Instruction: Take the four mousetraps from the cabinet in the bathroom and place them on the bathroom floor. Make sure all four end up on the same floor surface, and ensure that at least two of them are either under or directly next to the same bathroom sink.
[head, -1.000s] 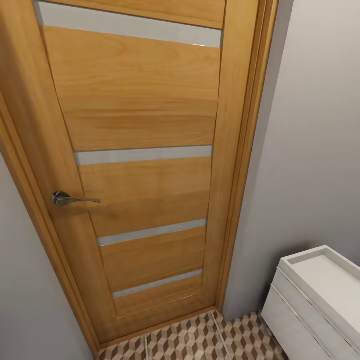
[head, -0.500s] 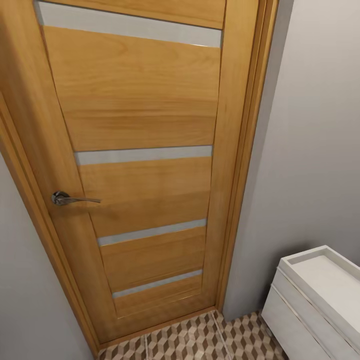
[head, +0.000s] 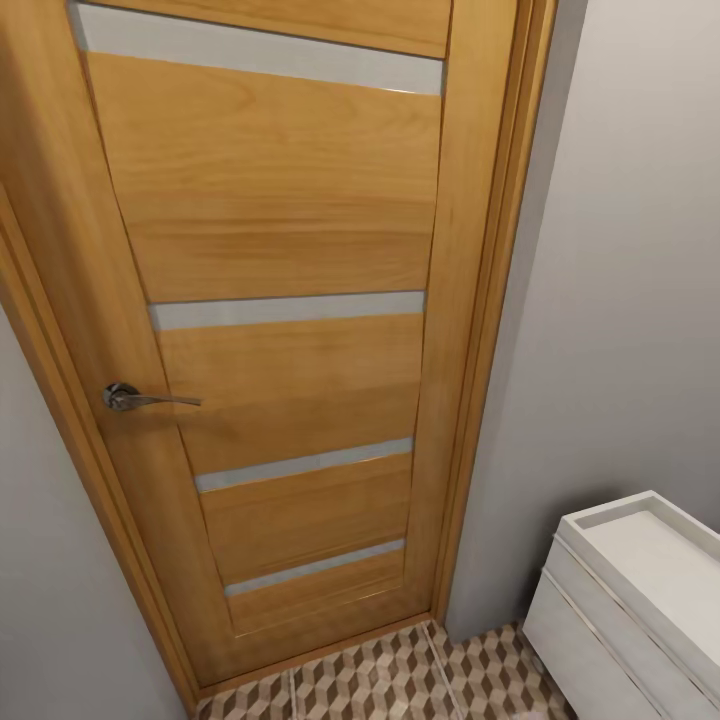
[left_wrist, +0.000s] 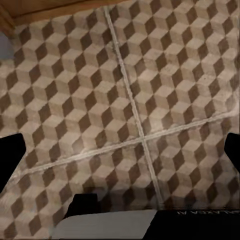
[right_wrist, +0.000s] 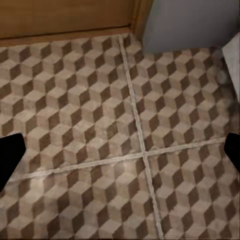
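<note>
A closed wooden door takes up most of the head view, honey-coloured with four pale horizontal strips across it and a chrome lever handle at mid-left. Grey wall runs down the right side of the frame. In the lower right corner stands the white sink, its long side running from centre right toward the bottom right corner; the shallow basin on top holds nothing that I can see, and flat front panels hang below its rim. Along the bottom edge lies a strip of the cube-patterned floor, reaching from the door's foot to the sink's base.

From the left wrist view, the left gripper looks down on the floor tiles, where two pale grout lines cross near the middle. Its dark fingertips show at the two side edges of the frame, set wide apart with nothing between them but tile.

The right gripper hangs likewise over tiles, jaws spread wide and holding nothing, one fingertip at each side edge. The door's foot and the wall's corner lie at the top of that frame, and a sliver of the white sink at the upper right edge.
</note>
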